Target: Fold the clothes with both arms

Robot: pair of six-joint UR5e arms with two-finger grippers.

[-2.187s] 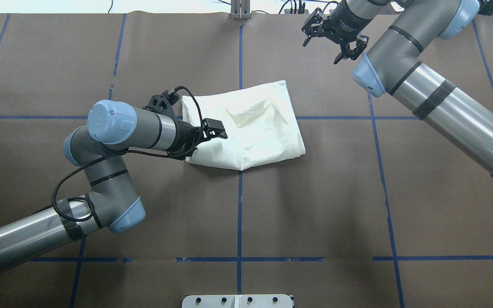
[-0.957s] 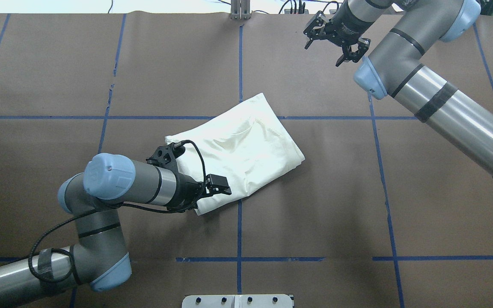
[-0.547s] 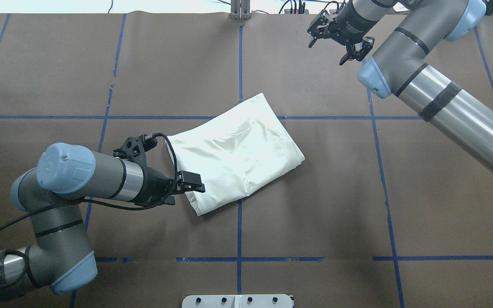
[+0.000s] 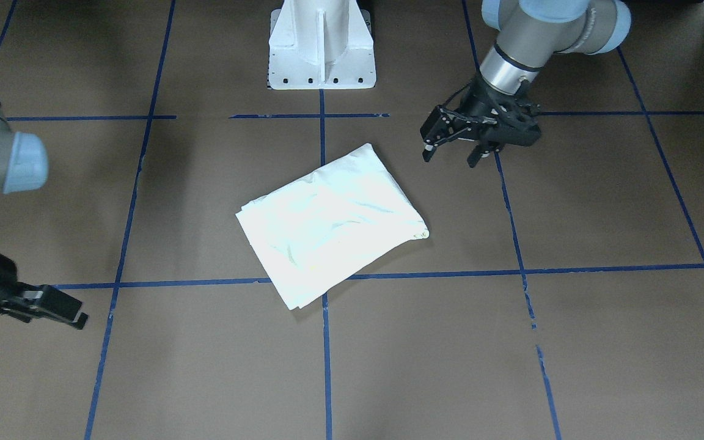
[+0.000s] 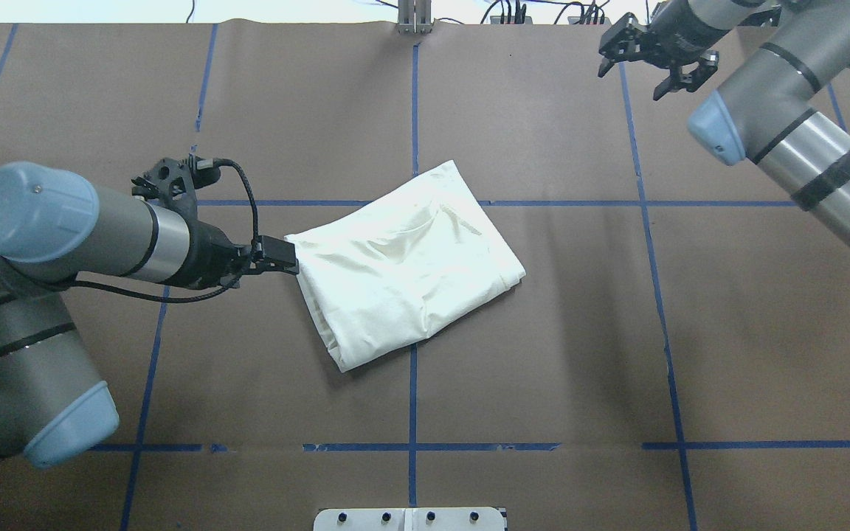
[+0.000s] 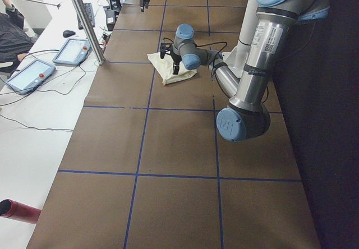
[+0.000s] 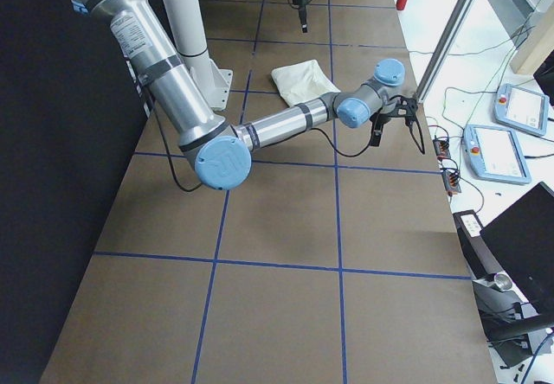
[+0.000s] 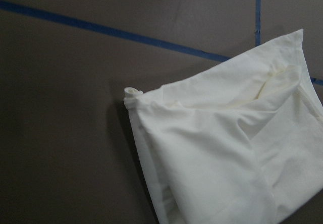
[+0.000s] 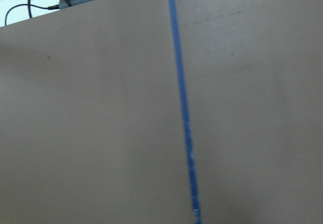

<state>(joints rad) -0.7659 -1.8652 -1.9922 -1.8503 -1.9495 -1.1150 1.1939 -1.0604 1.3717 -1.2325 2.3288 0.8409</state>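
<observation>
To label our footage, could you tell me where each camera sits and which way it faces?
Front-facing: across the table, facing the robot, over the shirt; left tool.
Overhead: behind the robot, facing forward, down; left arm, right arm, right tool.
Exterior left: table's end, looking along; left arm near.
Exterior right: opposite end; right arm near.
Left wrist: down on the shirt; no body.
Right wrist: table, tape line; no body.
Front-facing and overhead share the shirt, mirrored.
</observation>
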